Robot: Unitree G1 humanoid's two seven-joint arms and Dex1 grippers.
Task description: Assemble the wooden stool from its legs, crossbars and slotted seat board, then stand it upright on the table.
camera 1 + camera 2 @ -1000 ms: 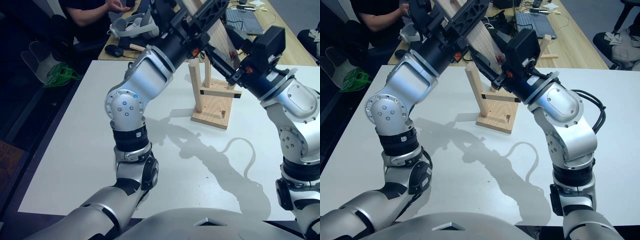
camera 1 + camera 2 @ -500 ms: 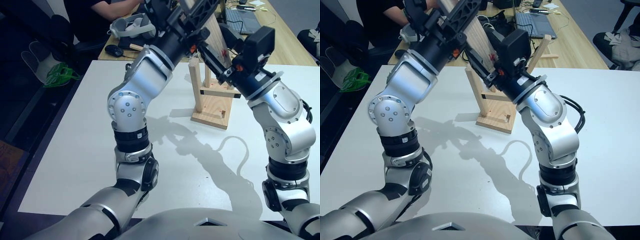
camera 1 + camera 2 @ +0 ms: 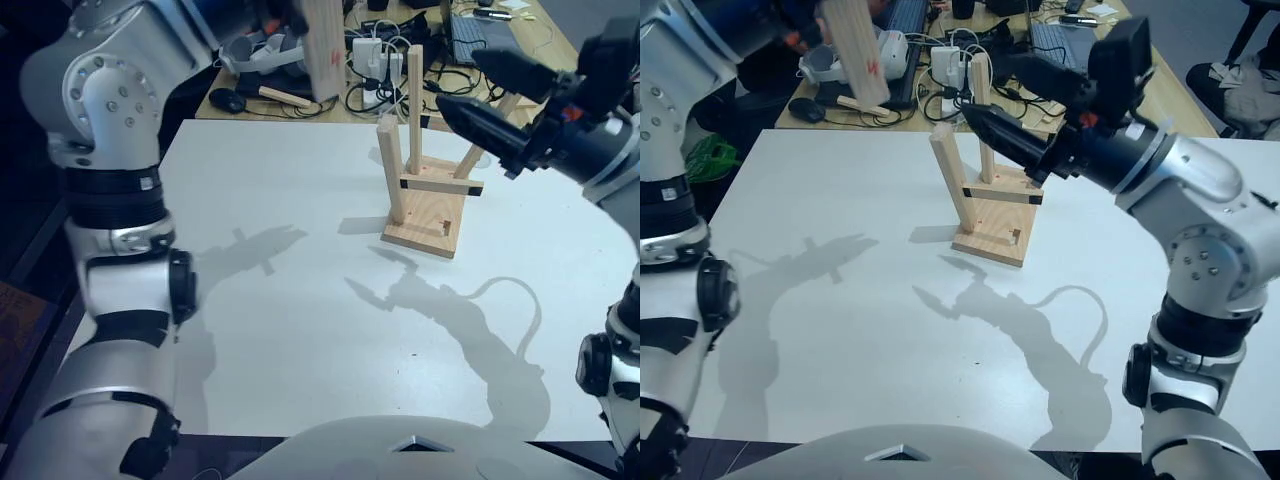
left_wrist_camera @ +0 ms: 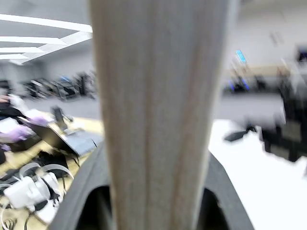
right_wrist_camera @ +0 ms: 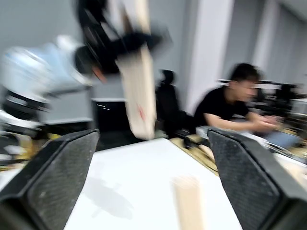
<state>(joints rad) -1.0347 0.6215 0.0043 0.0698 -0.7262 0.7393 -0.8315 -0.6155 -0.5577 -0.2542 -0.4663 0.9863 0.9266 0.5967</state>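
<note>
Stool frame (image 3: 398, 200) is sitting where it was a second ago. Both arms, then crossed close above it, are now standing apart: the left arm is pulling up and away to the left, carrying the plank (image 3: 322, 50) off from the frame, and the right arm is drawing back to the right. The left pincer (image 4: 156, 201) is clamping the plank from both sides. The plank's long axis is running nearly upright, leaning slightly, with its lower end hanging above the far edge of the tabletop (image 3: 250, 330). The right pincer (image 3: 458, 78) is gaping wide, its tips pointing left toward the frame. Its lower tip is lying well clear of the taller leg (image 3: 414, 105). The frame is resting on its base board (image 3: 425, 225), which is lying flat, with the legs pointing up and a crossbar (image 3: 445, 186) running level between them. The nearer leg (image 3: 390, 160) is leaning a little to the left. The frame is standing toward the far right of the tabletop, nearer the far edge than the near one, with a broad stretch of white surface lying to its left and in front. Beyond the far edge a desk (image 3: 330, 110) is carrying a headset (image 3: 250, 52) and a mouse (image 3: 228, 100).
</note>
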